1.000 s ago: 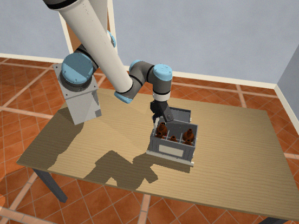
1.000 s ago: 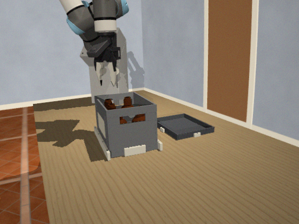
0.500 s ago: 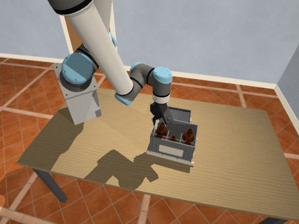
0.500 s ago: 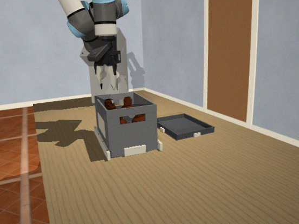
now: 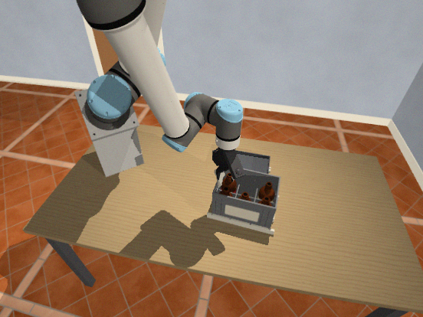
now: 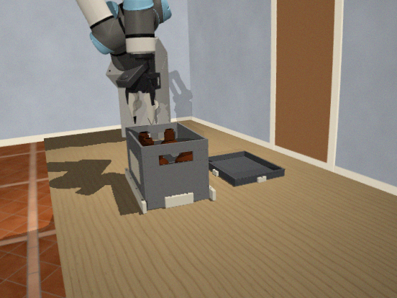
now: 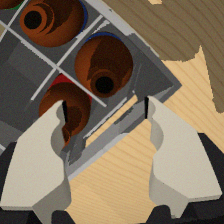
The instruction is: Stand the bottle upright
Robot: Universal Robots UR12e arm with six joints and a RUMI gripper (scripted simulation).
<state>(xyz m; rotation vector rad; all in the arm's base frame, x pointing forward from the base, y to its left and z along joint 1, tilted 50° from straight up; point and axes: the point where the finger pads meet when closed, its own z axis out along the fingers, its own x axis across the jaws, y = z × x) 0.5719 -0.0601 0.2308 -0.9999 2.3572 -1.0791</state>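
Crate (image 5: 245, 204) (image 6: 176, 181) (image 7: 120, 22) is standing on wood-grain table (image 5: 326, 223) (image 6: 259, 239) (image 7: 110, 200), w/ blue-grey walls (image 5: 287, 44) (image 6: 230, 59) & orange tile floor (image 5: 126, 285) (image 6: 21, 196) around; tray (image 5: 253, 163) (image 6: 248, 178) is lying just beside crate, w/ no bottle on it; all 5 bottles (image 5: 267, 193) (image 6: 169, 134) (image 7: 102, 57) are sitting in crate, odd neck can't tell; gripper (image 5: 226, 178) (image 6: 144, 120) (image 7: 105, 100) is hovering over crate's edge, fingers parted partway, holding nothing; bare tabletop is stretching well past crate on the side away from arm base (image 5: 93, 134) (image 6: 115, 78).
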